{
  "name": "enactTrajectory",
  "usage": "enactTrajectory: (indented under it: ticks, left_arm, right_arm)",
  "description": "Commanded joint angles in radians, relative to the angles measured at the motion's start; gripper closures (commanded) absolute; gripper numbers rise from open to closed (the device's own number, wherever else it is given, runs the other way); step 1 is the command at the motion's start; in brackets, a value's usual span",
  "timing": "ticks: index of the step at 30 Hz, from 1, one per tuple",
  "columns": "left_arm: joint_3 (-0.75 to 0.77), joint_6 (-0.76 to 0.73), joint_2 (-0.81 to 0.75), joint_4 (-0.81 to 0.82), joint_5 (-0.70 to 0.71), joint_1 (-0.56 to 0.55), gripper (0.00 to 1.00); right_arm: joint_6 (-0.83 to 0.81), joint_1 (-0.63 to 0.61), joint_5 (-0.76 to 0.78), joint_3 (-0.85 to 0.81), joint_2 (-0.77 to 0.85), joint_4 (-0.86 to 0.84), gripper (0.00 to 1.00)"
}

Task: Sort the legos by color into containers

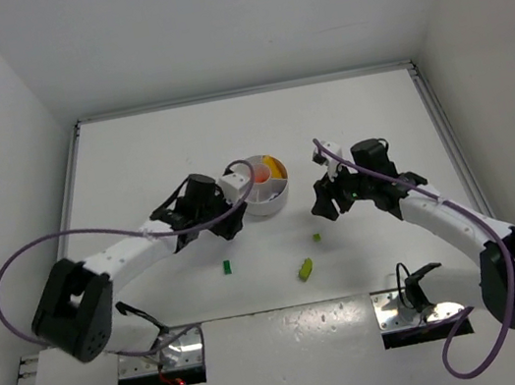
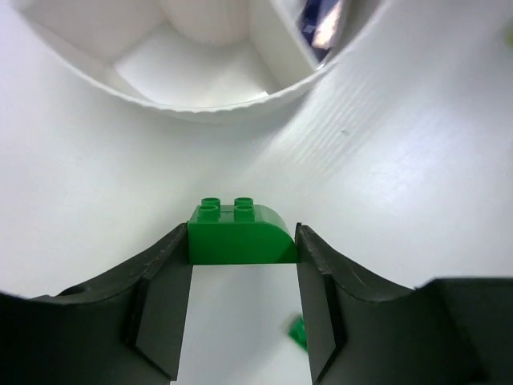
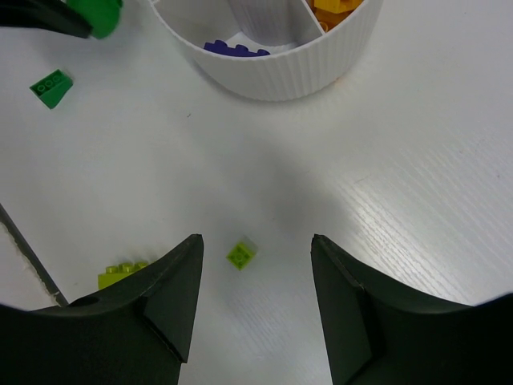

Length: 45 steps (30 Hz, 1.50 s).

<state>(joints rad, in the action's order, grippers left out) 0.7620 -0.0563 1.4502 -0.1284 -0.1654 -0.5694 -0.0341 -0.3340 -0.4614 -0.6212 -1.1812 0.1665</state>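
Your left pincer (image 2: pixel 242 250) is clamped on the green curved brick (image 2: pixel 239 233), studs up, just short of the rim of the white divided dish (image 2: pixel 200 111), which sits around the middle of the bench (image 3: pixel 417 184). The brick is off the surface already. I'd lift it high enough to clear the ribbed wall before moving in, then let go low so it doesn't bounce out. The wedge facing you (image 2: pixel 180 68) looks bare, so that's my pick. Skip the neighbour: it holds dark purple bricks (image 3: pixel 236 50), and another wedge has orange pieces (image 3: pixel 337 10). Your right pincer (image 3: pixel 256 250) hangs with its fingers apart over a tiny lime brick (image 3: pixel 240 255). A longer lime brick (image 3: pixel 122 275) and a green slope piece (image 3: pixel 50 87) lie toward the near edge.
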Motion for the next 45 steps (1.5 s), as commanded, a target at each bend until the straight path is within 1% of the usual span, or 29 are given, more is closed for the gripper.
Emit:
enactTrajectory:
  ticks: [1,2,3,6,8,10,15,18,22,25,26,28,33,36,39,40,45]
  left_arm:
    - [-0.003,-0.080,-0.190,-0.072,-0.078,0.031,0.72]
    - [-0.003,-0.080,-0.274,-0.073,-0.088,0.042,0.72]
    - [-0.003,-0.089,-0.310,-0.073,-0.088,0.051,0.72]
    - [0.043,-0.100,-0.355,-0.073,-0.088,0.060,0.71]
    - [0.114,-0.085,-0.317,-0.082,-0.048,0.071,0.70]
    - [0.175,-0.054,-0.245,-0.082,-0.048,0.101,0.71]
    - [0.187,-0.025,-0.191,0.007,-0.068,0.112,0.71]
    - [0.209,-0.025,-0.159,0.007,-0.078,0.112,0.71]
    - [0.241,-0.065,-0.113,0.007,-0.089,0.112,0.71]
    - [0.325,-0.074,-0.042,-0.062,-0.098,0.134,0.71]
    - [0.364,-0.059,0.002,-0.062,-0.098,0.155,0.71]
    - [0.390,-0.045,0.035,-0.062,-0.123,0.175,0.72]
    - [0.470,0.025,0.130,-0.053,-0.144,0.184,0.72]
    - [0.499,0.076,0.165,-0.044,-0.190,0.184,0.72]
    - [0.513,0.124,0.186,-0.043,-0.270,0.206,0.73]
    - [0.523,0.134,0.197,-0.034,-0.319,0.218,0.73]
    - [0.546,0.208,0.233,-0.034,-0.411,0.246,0.73]
  right_arm:
    - [-0.006,0.006,-0.037,-0.012,0.038,-0.025,0.43]
    - [-0.006,0.006,-0.037,-0.012,0.038,-0.016,0.43]
    - [-0.006,0.006,-0.037,-0.012,0.038,-0.016,0.43]
    - [0.016,0.006,-0.046,-0.012,0.038,-0.016,0.43]
    - [0.026,0.006,-0.055,-0.012,0.038,-0.025,0.43]
    - [0.037,0.006,-0.056,-0.012,0.038,-0.035,0.43]
    - [0.048,0.006,-0.056,-0.032,0.020,-0.035,0.43]
    - [0.048,0.006,-0.056,-0.032,0.020,-0.044,0.43]
    - [0.068,0.006,-0.077,-0.022,0.000,-0.067,0.43]
    - [0.068,0.006,-0.086,-0.022,-0.011,-0.067,0.43]
    - [0.068,0.006,-0.086,-0.022,-0.011,-0.067,0.43]
    - [0.068,0.006,-0.086,-0.022,-0.011,-0.067,0.43]
    - [0.068,0.006,-0.086,-0.022,-0.001,-0.058,0.43]
    - [0.068,0.006,-0.086,-0.022,-0.011,-0.058,0.43]
    - [0.068,0.006,-0.086,-0.022,-0.011,-0.058,0.43]
    - [0.068,0.006,-0.086,-0.022,-0.020,-0.058,0.43]
    - [0.068,0.006,-0.086,-0.031,-0.029,-0.058,0.43]
